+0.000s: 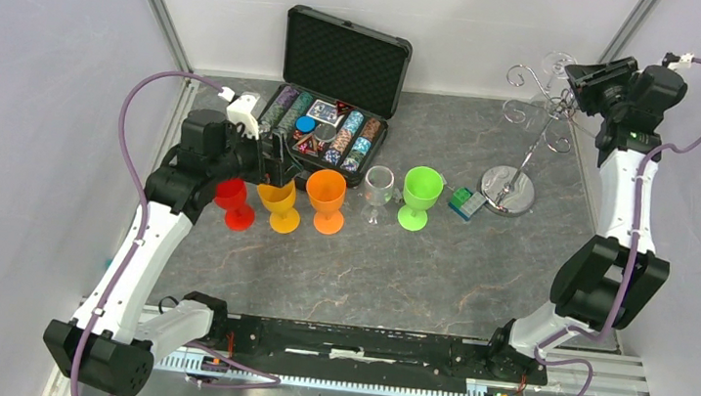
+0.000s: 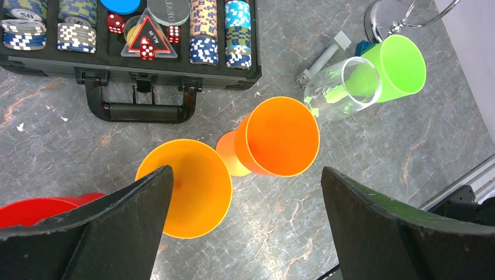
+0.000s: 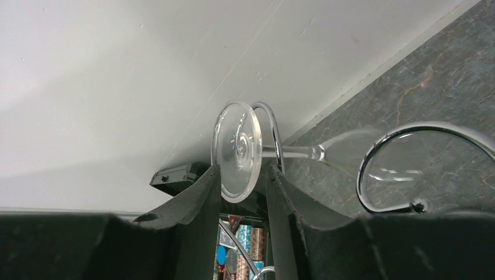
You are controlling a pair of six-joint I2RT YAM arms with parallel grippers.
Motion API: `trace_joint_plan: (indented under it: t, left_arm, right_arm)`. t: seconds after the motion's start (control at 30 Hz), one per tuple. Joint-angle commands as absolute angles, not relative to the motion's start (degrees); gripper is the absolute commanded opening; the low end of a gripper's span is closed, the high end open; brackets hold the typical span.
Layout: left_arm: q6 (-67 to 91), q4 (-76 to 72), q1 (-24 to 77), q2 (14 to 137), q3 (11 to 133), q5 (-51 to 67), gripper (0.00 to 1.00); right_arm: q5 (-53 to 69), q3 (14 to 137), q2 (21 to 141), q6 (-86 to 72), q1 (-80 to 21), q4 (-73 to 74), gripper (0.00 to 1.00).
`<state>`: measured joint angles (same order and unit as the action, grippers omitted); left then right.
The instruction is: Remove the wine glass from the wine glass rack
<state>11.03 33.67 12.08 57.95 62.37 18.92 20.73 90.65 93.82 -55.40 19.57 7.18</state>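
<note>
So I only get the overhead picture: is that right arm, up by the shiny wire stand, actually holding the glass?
Observer: Its wrist camera shows the round foot of the wine glass sitting between the two fingers of the right end effector. Whether they pinch it, I cannot tell.
Operator: Is the glass off the stand yet?
Observer: It doesn't look so. The glass hangs upside down, and its stem crosses a wire loop of the wine glass rack, with the foot on one side of the wire and the bowl on the other.
</note>
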Motion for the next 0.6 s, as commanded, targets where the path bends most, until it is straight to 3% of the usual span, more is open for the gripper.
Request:
trace_joint_plan:
  t: [0.0,0.37,0.57]
  left_arm:
    - [9.22,31.12,11.95,57.37,62.23,18.19,1.00]
    - [9.07,31.20,11.95,57.39,62.14,17.42,1.00]
    - [9.08,31.20,11.89,57.39,62.14,17.22,1.00]
  right_arm:
    - [18.85,89.14,94.10,-59.26,18.99,2.79,0.40]
    - [17.38,83.11,93.77,-63.95,18.07,-4.71,0.27]
    - [16.21,82.96,93.19,-63.77,18.08,-5.56,0.07]
